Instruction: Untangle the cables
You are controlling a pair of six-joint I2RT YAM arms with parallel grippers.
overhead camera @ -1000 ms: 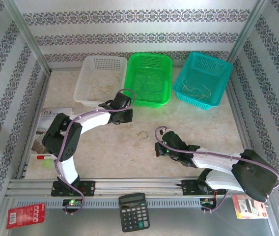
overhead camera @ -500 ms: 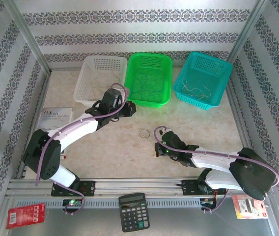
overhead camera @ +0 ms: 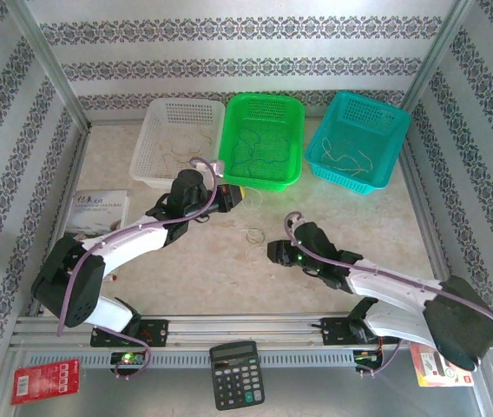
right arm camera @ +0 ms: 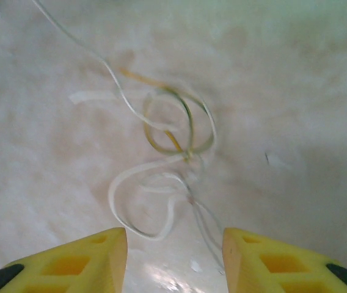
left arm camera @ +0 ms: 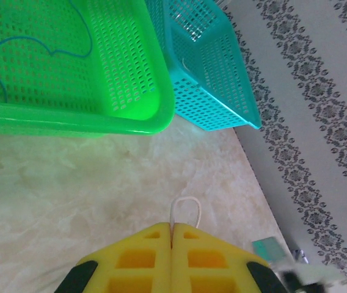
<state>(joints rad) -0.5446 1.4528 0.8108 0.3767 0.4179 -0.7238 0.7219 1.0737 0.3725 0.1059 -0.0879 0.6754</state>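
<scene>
Patterned grey wallpaper closes in a pale marbled tabletop (overhead camera: 203,269). Three perforated plastic baskets stand along its far side: a white basket (overhead camera: 153,143), a green basket (overhead camera: 264,98) and a teal basket (overhead camera: 364,97), each with a few loose strands inside. Near the middle of the table lies the tangle of thin curly cables (overhead camera: 253,236). From the right wrist it reads as whitish, tan and dull green loops threaded through one another around a small knot.

These wires look very light, springy and slick. I judge that pulling one strand would drag the whole bundle instead of freeing it, so the rest needs anchoring. The best hold is probably an outer loop or a free end, clear of the knot and pinched right at the fingertips.

The left arm reaches far and rightward, its gripper raised well above the table. The left gripper (overhead camera: 233,196) sits just near the green basket's near rim, left of and beyond the tangle. Its yellow fingers (left arm camera: 143,250) are pressed together, and a small loop of whitish strand (left arm camera: 186,204) pokes out from the seam.

The right arm lies stretched low toward the left. The right gripper (right arm camera: 175,235) is just near and right of the tangle, and its fingers (right arm camera: 109,247) are spread. The loops rest on the table ahead of the gap, touching neither pad.
</scene>
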